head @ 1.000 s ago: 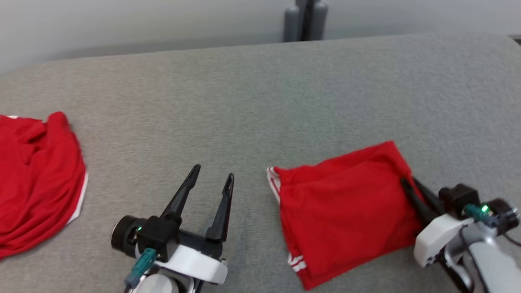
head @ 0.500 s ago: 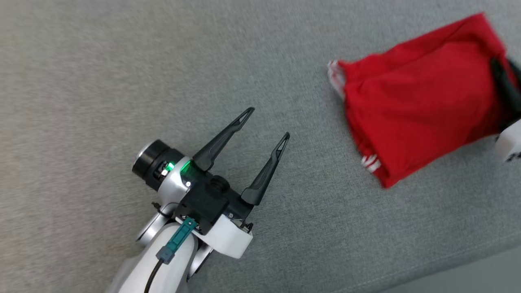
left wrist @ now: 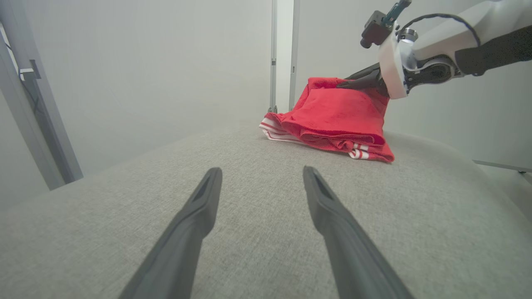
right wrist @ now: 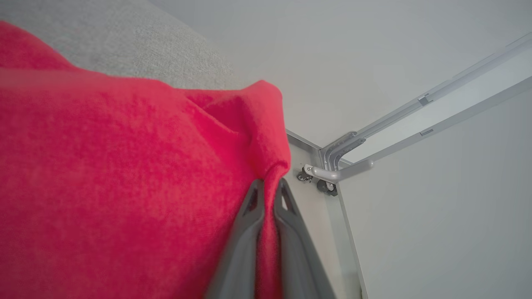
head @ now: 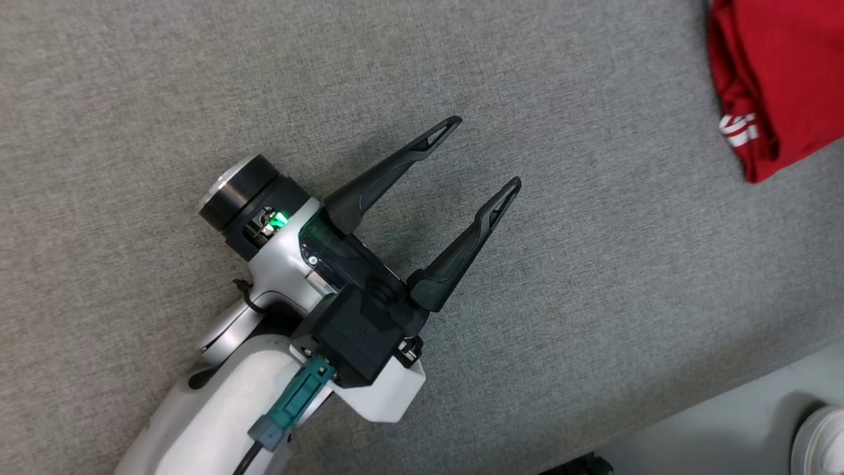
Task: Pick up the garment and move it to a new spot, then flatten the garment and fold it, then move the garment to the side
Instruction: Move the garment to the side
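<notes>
The folded red garment (head: 778,72) with white stripes lies on the grey cloth table at the head view's top right. My left gripper (head: 491,152) is open over bare cloth, well to the garment's left, nothing between its fingers. In the left wrist view the garment (left wrist: 336,120) lies ahead, its far edge lifted by my right gripper (left wrist: 343,84). The right wrist view shows my right gripper (right wrist: 269,187) shut on a pinched fold of the garment (right wrist: 124,178), which drapes to the left.
The grey table's (head: 593,277) front edge runs across the head view's lower right, with pale floor beyond and a white shoe (head: 821,442) at the corner. A metal frame post (left wrist: 282,58) stands behind the garment.
The head camera has swung down and left, so the garment now sits at the picture's top right. Both grippers keep their states; the right stays pinched on the garment.
</notes>
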`<state>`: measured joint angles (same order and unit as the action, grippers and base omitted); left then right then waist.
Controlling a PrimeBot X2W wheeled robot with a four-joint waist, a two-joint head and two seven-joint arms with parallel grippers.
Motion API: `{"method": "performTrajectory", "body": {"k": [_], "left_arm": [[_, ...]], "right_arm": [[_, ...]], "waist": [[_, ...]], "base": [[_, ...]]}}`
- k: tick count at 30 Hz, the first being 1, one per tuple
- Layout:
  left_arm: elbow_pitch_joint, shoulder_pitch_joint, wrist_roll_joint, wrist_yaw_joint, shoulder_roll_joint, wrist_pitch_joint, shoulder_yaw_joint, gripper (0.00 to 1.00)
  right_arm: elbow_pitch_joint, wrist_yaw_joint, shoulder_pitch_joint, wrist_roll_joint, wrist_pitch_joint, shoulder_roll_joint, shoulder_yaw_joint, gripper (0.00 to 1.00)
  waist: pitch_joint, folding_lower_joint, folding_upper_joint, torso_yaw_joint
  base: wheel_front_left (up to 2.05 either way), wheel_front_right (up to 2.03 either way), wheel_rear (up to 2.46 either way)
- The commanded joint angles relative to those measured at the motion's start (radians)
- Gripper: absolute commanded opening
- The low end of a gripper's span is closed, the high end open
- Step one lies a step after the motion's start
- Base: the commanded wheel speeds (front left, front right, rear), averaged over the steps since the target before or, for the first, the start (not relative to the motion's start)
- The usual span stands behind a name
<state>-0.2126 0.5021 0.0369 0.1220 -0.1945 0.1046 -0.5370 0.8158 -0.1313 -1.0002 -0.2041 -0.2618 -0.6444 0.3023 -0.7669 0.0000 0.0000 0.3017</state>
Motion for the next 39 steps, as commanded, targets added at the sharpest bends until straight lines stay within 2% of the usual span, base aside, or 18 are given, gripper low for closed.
{"method": "performTrajectory", "body": {"k": [1,5,6,7,8,12,18,30,34,39], "left_arm": [[0.003,0.008,0.009,0.001,-0.010,-0.005,0.001,1.00],[-0.005,0.007,0.004,-0.004,-0.009,-0.011,-0.006,1.00],[-0.005,0.007,0.001,-0.006,-0.007,-0.009,-0.006,1.00],[-0.005,0.008,0.000,-0.007,-0.007,-0.005,-0.006,1.00],[-0.003,0.008,-0.003,-0.009,-0.005,-0.002,-0.006,1.00],[0.015,0.006,-0.015,-0.015,0.005,0.020,-0.012,1.00],[0.074,-0.014,-0.043,-0.037,0.033,0.085,-0.011,1.00],[0.191,-0.121,-0.156,-0.117,0.087,0.156,0.056,1.00],[0.205,-0.154,-0.179,-0.130,0.082,0.159,0.086,1.00],[0.220,-0.226,-0.207,-0.159,0.081,0.160,0.147,1.00]], "right_arm": [[0.007,0.001,-0.010,0.018,-0.006,-0.012,-0.006,0.00],[0.046,0.001,-0.023,0.040,-0.006,-0.009,-0.044,0.00],[0.055,0.001,-0.025,0.049,-0.004,-0.009,-0.060,0.18],[0.052,0.001,-0.029,0.060,-0.004,-0.008,-0.078,0.84],[0.061,0.001,-0.025,0.062,-0.004,-0.001,-0.094,1.00],[0.054,0.001,-0.001,0.102,-0.004,0.019,-0.160,1.00],[0.009,0.001,0.035,0.123,-0.004,0.048,-0.167,1.00],[-0.283,0.001,0.208,0.018,-0.004,0.119,-0.105,1.00],[-0.351,0.001,0.279,0.005,-0.004,0.142,-0.107,1.00],[-0.457,0.001,0.423,0.005,-0.004,0.212,-0.150,1.00]], "waist": [[-0.023,0.0000,0.0000,0.003],[-0.030,0.0000,0.0000,-0.009],[-0.029,0.0000,0.0000,-0.014],[-0.028,0.0000,0.0000,-0.017],[-0.025,0.0000,0.0000,-0.022],[0.004,0.0000,0.0000,-0.041],[0.104,0.0000,0.0000,-0.082],[0.383,0.0000,0.0000,-0.212],[0.439,0.0000,0.0000,-0.255],[0.520,0.0000,0.0000,-0.321]], "base": [[0.00,0.00,0.00],[0.00,0.00,0.00],[0.00,0.00,0.00],[0.00,0.00,0.00],[0.00,0.00,0.00],[0.00,0.00,0.00],[0.00,0.00,0.00],[0.00,0.00,0.00],[0.00,0.00,0.00],[0.00,0.00,0.00]]}}
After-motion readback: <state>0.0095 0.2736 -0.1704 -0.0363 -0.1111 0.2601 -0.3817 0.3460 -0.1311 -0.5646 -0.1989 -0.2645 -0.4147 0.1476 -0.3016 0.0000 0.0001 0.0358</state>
